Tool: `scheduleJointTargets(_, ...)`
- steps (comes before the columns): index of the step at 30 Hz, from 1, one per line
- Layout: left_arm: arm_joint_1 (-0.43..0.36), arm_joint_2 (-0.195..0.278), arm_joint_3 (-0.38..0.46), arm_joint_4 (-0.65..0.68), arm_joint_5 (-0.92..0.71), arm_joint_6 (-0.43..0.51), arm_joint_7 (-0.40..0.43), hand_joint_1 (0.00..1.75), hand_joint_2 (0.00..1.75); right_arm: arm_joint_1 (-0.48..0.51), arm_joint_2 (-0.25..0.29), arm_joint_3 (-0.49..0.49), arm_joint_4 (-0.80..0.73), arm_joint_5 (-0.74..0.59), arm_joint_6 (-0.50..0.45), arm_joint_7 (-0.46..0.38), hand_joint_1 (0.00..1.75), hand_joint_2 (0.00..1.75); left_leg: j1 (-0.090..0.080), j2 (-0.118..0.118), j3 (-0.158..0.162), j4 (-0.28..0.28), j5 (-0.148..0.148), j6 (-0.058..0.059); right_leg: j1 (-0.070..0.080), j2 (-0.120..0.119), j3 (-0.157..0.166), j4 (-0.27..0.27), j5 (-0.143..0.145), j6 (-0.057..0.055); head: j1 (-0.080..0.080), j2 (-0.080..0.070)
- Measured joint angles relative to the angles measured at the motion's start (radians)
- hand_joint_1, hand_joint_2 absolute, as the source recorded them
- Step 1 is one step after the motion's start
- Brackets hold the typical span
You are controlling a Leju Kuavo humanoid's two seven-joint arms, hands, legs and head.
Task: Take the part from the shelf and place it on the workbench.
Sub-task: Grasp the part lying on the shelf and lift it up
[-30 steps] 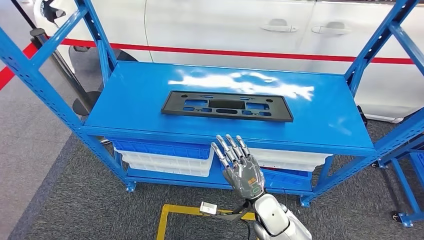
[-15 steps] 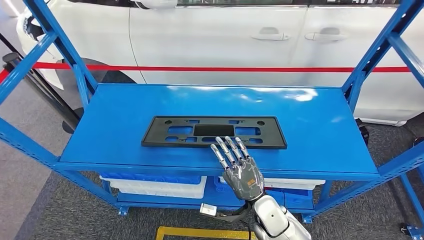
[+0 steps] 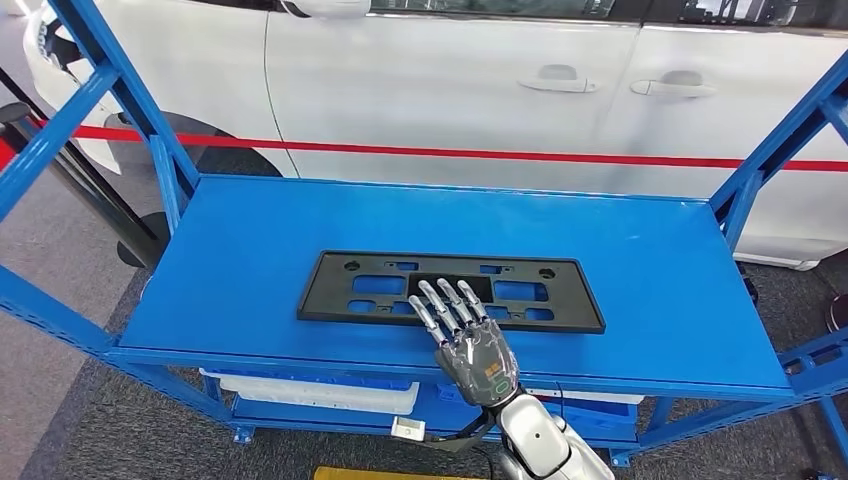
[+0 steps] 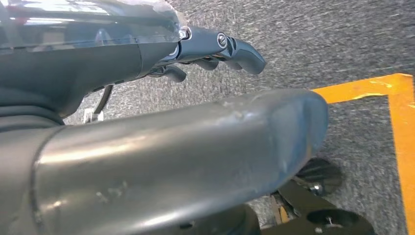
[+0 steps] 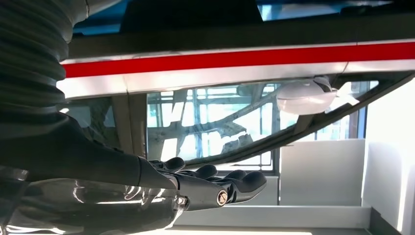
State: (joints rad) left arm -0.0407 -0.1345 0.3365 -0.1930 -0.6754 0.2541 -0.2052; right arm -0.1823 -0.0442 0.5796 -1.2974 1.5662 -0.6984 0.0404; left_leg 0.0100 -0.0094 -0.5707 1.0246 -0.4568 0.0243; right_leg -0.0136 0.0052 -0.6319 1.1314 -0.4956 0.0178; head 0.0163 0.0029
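Head view, right hand: your right hand is raised, fingers straight and spread, holding nothing; its fingertips overlap the near edge of the part.
Head view, part: the black part lies flat on the blue shelf, just ahead of the hand, with bare shelf on both sides and beyond it.
Head view, edges: the shelf's front lip runs under the palm; blue uprights stand far out on each side.
Left wrist view, left hand: your left hand hangs over grey carpet near a yellow floor line; I cannot tell whether its fingers are spread.
Right wrist view, right hand: fingers extended together, empty, with the white car ahead.

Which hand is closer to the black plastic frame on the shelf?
Right. The right hand reaches over the black frame's near edge; the left hand hangs down by the floor.
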Motion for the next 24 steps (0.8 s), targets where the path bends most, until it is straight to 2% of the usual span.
scheduleJointTargets(1, -0.001, 0.0, 0.0, 0.0, -0.003, 0.0, 0.001, 0.0, 0.0, -0.007, 0.001, 0.004, 0.004, 0.002, 0.0, 0.004, 0.0, 1.75, -0.001, -0.001, 0.006, 0.001, -0.006, -0.005, 0.002, 0.0, 0.021, -0.055, 0.025, -0.004, -0.001, 0.0)
scheduleJointTargets(2, -0.002, 0.0, 0.0, 0.0, -0.006, 0.0, 0.002, 0.0, 0.0, -0.015, 0.002, 0.01, 0.011, 0.003, 0.0, 0.009, 0.0, 1.75, -0.002, -0.001, 0.008, 0.001, -0.009, -0.01, 0.005, 0.001, 0.033, -0.087, 0.035, -0.009, -0.002, 0.0)
scheduleJointTargets(4, -0.005, -0.001, 0.0, 0.0, -0.014, 0.0, 0.005, 0.0, 0.0, -0.038, 0.002, 0.024, 0.034, 0.003, 0.0, 0.024, 0.0, 1.75, -0.003, -0.001, 0.01, -0.002, -0.013, -0.023, 0.01, 0.003, 0.036, -0.101, 0.032, -0.018, -0.003, 0.0)
scheduleJointTargets(6, -0.007, 0.0, 0.0, 0.0, -0.024, 0.0, 0.011, 0.0, 0.0, -0.07, 0.007, 0.044, 0.079, 0.004, 0.003, 0.039, 0.0, 1.75, -0.002, 0.001, 0.008, 0.007, -0.023, -0.036, 0.006, 0.004, 0.04, -0.108, 0.035, -0.03, -0.004, 0.0)
scheduleJointTargets(8, -0.011, -0.001, 0.0, 0.0, -0.034, -0.004, 0.016, 0.0, 0.0, -0.104, 0.019, 0.062, 0.139, 0.004, 0.012, 0.045, 0.0, 1.75, 0.001, 0.003, -0.022, 0.078, -0.066, -0.046, 0.002, 0.001, 0.046, -0.116, 0.036, -0.04, -0.007, 0.0)
scheduleJointTargets(10, -0.014, -0.001, -0.001, 0.0, -0.042, -0.01, 0.017, 0.0, 0.0, -0.134, 0.034, 0.072, 0.198, 0.004, 0.024, 0.045, 0.0, 1.75, 0.001, 0.003, -0.087, 0.209, -0.126, -0.053, 0.003, -0.003, 0.047, -0.115, 0.034, -0.046, -0.009, 0.0)
scheduleJointTargets(11, -0.014, -0.001, -0.001, 0.0, -0.046, -0.013, 0.018, 0.0, 0.0, -0.149, 0.041, 0.076, 0.225, 0.004, 0.031, 0.045, 0.0, 1.75, 0.002, 0.003, -0.113, 0.259, -0.14, -0.055, 0.004, -0.004, 0.048, -0.115, 0.033, -0.047, -0.009, 0.0)
scheduleJointTargets(12, -0.013, -0.001, -0.002, 0.0, -0.049, -0.015, 0.019, 0.0, 0.0, -0.164, 0.049, 0.081, 0.251, 0.004, 0.039, 0.045, 0.0, 1.75, 0.002, 0.003, -0.124, 0.276, -0.134, -0.055, 0.004, -0.004, 0.049, -0.114, 0.032, -0.048, -0.009, 0.0)
scheduleJointTargets(13, -0.013, -0.001, -0.002, 0.0, -0.052, -0.016, 0.02, 0.0, 0.0, -0.18, 0.056, 0.084, 0.274, 0.004, 0.046, 0.045, 0.0, 1.75, 0.002, 0.003, -0.115, 0.252, -0.109, -0.054, 0.004, -0.003, 0.052, -0.113, 0.03, -0.047, -0.009, 0.0)
scheduleJointTargets(15, -0.015, -0.001, -0.003, 0.0, -0.057, -0.017, 0.022, 0.0, 0.0, -0.206, 0.068, 0.09, 0.305, 0.004, 0.058, 0.045, 0.0, 1.75, 0.002, 0.003, -0.066, 0.145, -0.042, -0.05, 0.004, -0.001, 0.058, -0.112, 0.027, -0.045, -0.009, 0.0)
scheduleJointTargets(16, -0.016, -0.001, -0.003, 0.0, -0.058, -0.017, 0.022, 0.0, 0.0, -0.213, 0.071, 0.092, 0.312, 0.004, 0.06, 0.045, 0.0, 1.75, 0.002, 0.004, -0.047, 0.104, -0.021, -0.049, 0.004, -0.001, 0.06, -0.112, 0.026, -0.044, -0.009, 0.0)
scheduleJointTargets(17, -0.016, -0.001, -0.003, 0.0, -0.059, -0.017, 0.022, 0.0, 0.0, -0.215, 0.072, 0.093, 0.315, 0.004, 0.061, 0.045, 0.0, 1.75, 0.002, 0.004, -0.038, 0.087, -0.013, -0.048, 0.004, -0.001, 0.061, -0.112, 0.026, -0.043, -0.009, 0.0)
scheduleJointTargets(24, -0.016, -0.001, -0.003, 0.0, -0.059, -0.017, 0.022, 0.0, 0.0, -0.217, 0.073, 0.093, 0.318, 0.004, 0.061, 0.045, 0.0, 1.75, 0.002, 0.004, -0.03, 0.069, -0.005, -0.047, 0.004, -0.001, 0.062, -0.111, 0.025, -0.042, -0.009, 0.0)
